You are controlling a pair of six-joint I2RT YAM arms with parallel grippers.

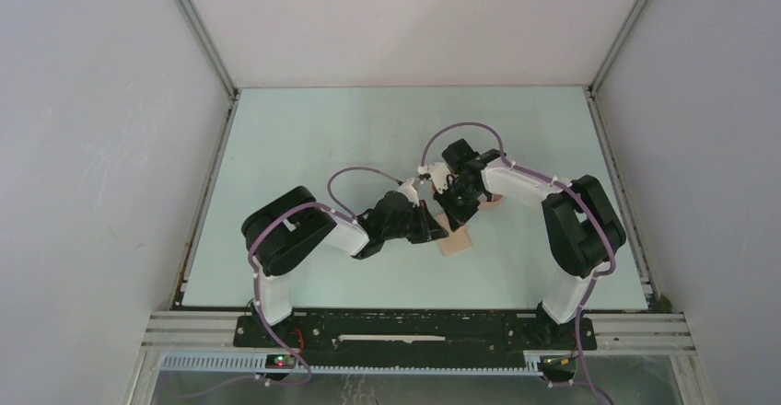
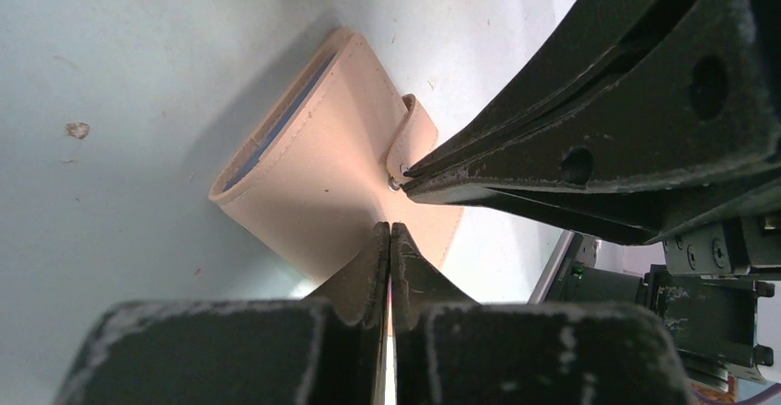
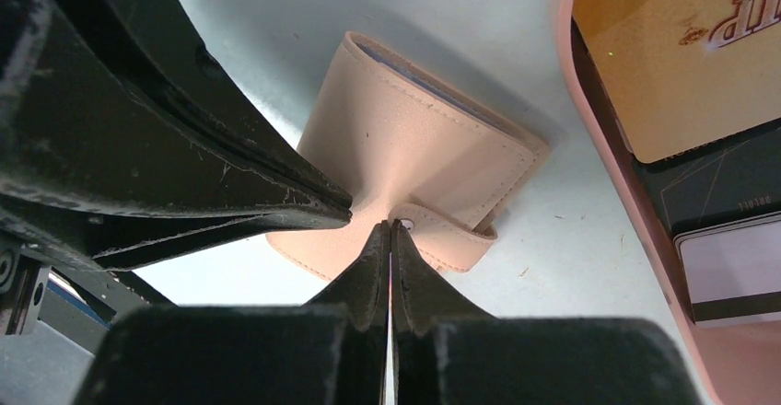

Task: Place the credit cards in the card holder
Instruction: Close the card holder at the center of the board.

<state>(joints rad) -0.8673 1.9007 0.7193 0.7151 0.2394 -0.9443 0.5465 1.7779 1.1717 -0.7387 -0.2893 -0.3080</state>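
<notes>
Pale green tabletop (image 1: 322,129) between white walls carries the card holder (image 1: 456,241) at its middle, right between my two hands. It is tan, stitched and nearly square, so it has no clear long axis. From above it sits cornerwise to the tabletop's edges, with its open edge turned away from my fingertips. A blue-grey card (image 2: 276,133) shows as a thin line in that edge. My left hand (image 2: 389,230) is clenched on the puckered cover. My right hand (image 3: 390,228) is clenched on the snap end of the strap (image 2: 416,133). Beside the holder, the pink tray (image 3: 589,147) holds a yellowish card (image 3: 663,64) and a black card (image 3: 709,184).
</notes>
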